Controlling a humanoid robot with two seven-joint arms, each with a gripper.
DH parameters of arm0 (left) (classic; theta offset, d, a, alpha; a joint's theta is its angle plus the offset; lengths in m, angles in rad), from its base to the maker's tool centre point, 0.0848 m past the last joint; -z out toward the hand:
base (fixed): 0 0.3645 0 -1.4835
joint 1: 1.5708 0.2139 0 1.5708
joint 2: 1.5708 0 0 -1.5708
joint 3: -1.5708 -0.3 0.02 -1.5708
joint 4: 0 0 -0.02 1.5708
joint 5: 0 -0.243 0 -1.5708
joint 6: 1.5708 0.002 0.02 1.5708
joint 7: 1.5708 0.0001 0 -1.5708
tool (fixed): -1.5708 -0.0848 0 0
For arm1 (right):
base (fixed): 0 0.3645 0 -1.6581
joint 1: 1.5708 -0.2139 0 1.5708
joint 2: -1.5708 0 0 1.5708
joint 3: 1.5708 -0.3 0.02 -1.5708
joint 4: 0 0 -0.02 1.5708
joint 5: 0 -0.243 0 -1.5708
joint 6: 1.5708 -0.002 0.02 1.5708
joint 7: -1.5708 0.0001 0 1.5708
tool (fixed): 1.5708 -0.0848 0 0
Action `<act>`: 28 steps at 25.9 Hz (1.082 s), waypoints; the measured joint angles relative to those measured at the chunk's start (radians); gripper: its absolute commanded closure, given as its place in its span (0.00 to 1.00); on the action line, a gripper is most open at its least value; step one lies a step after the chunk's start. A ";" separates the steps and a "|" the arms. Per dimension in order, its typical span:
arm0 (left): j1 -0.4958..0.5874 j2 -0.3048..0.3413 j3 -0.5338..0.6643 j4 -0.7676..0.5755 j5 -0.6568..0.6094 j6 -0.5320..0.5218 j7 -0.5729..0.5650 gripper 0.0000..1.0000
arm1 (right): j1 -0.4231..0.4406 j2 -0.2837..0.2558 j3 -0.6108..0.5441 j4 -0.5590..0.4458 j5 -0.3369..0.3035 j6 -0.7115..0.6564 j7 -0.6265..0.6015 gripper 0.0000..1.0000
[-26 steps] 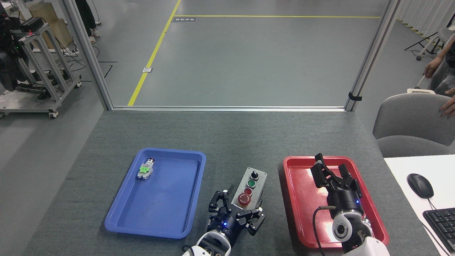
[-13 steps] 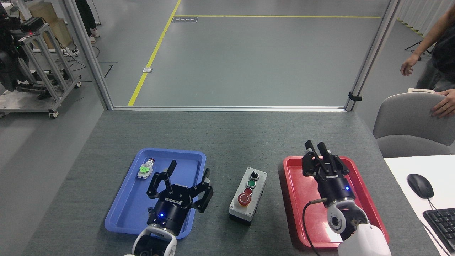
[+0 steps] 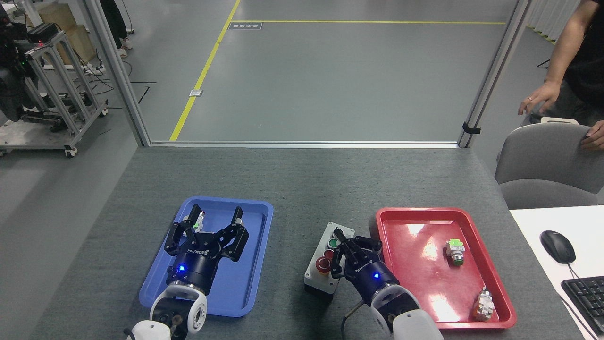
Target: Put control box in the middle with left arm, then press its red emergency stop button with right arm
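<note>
Black fingers of my right claw [image 3: 340, 245], bunched together, had swung in from the red tray [image 3: 500, 302] over the control box [image 3: 317, 278] in the middle, near the emergency stop [image 3: 323, 265]. My left claw [image 3: 207, 231], spread apart, had retreated over the blue tray [image 3: 255, 293].

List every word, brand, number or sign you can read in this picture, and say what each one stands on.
"ROBOTIQ", upside down: body of the left gripper.
White brand print on the right gripper: too blurred to read.
White arrow marks on the control box's red emergency stop button: no words.
Dark floor plate: too small.
</note>
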 measured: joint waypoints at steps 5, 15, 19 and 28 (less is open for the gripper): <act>-0.001 0.007 0.002 0.013 0.001 -0.011 0.012 0.01 | -0.003 0.025 0.009 0.036 0.005 0.012 0.000 1.00; 0.007 0.005 0.011 0.015 -0.004 0.014 0.001 0.01 | -0.004 0.033 0.045 0.093 0.011 0.016 -0.020 1.00; 0.013 0.012 0.011 0.013 -0.009 0.008 -0.001 0.01 | -0.004 0.033 0.058 0.101 0.017 0.016 -0.017 1.00; 0.054 0.038 0.020 0.001 -0.007 -0.053 0.003 0.01 | -0.009 0.026 0.053 0.090 0.003 0.014 -0.039 0.00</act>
